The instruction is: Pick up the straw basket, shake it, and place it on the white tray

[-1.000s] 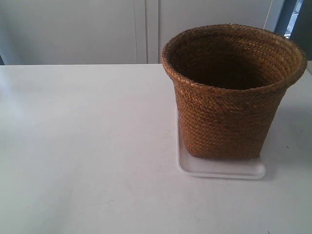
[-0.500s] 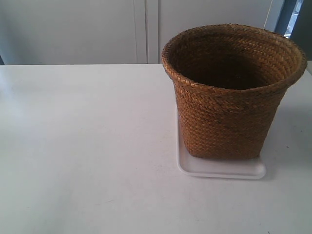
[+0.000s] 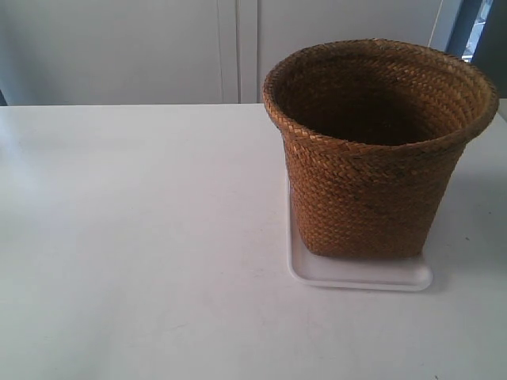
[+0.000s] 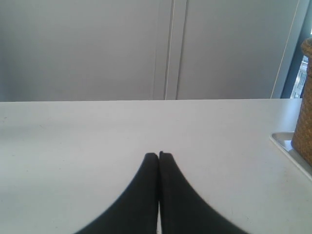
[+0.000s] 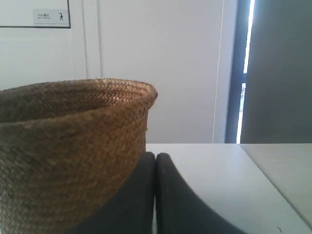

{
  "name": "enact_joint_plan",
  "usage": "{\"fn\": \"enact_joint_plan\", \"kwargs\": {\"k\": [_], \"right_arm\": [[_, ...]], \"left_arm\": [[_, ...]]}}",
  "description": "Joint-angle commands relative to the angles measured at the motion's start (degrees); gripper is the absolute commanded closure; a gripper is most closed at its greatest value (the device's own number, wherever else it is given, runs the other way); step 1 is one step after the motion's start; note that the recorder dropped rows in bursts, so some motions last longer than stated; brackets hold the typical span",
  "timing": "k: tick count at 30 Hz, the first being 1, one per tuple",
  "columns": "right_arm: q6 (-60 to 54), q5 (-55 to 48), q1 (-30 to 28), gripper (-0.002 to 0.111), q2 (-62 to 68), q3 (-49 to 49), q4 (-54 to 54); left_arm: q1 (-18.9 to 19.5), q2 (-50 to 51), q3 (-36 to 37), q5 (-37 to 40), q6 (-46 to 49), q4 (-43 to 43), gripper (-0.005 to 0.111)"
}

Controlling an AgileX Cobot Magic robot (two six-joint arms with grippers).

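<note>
The brown woven straw basket [image 3: 372,166] stands upright on the white tray [image 3: 360,275] at the exterior view's right, its base inside the tray's rim. No arm shows in the exterior view. In the left wrist view my left gripper [image 4: 158,155] is shut on nothing, low over the table, with the straw basket [image 4: 306,107] and a corner of the white tray [image 4: 288,146] off to one side. In the right wrist view my right gripper [image 5: 155,156] is shut and empty, close beside the straw basket [image 5: 68,151]; whether a finger touches the wall is unclear.
The white table [image 3: 135,237] spreads wide on the exterior view's left. Pale cabinet doors [image 3: 230,47] stand behind the table's far edge. A dark window frame [image 5: 243,73] rises beyond the table in the right wrist view.
</note>
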State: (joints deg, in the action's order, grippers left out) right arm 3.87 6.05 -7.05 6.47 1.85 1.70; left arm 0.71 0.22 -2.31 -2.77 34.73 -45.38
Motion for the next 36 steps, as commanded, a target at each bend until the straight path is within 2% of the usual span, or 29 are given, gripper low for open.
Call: {"fn": "enact_joint_plan", "kwargs": {"k": [1, 8, 36], "right_arm": [[1.35, -7.67, -0.48, 0.108, -4.35, -1.85, 0.01], [1.35, -16.01, -0.48, 0.108, -4.98, -1.85, 0.01], [1.35, -15.88, -0.48, 0.108, -4.98, -1.85, 0.01]], "left_arm": [[0.16, -0.22, 0.22, 0.18, 0.04, -0.73, 0.107], [0.16, -0.22, 0.22, 0.18, 0.04, -0.73, 0.107], [0.16, -0.22, 0.22, 0.18, 0.04, -0.73, 0.107]]}}
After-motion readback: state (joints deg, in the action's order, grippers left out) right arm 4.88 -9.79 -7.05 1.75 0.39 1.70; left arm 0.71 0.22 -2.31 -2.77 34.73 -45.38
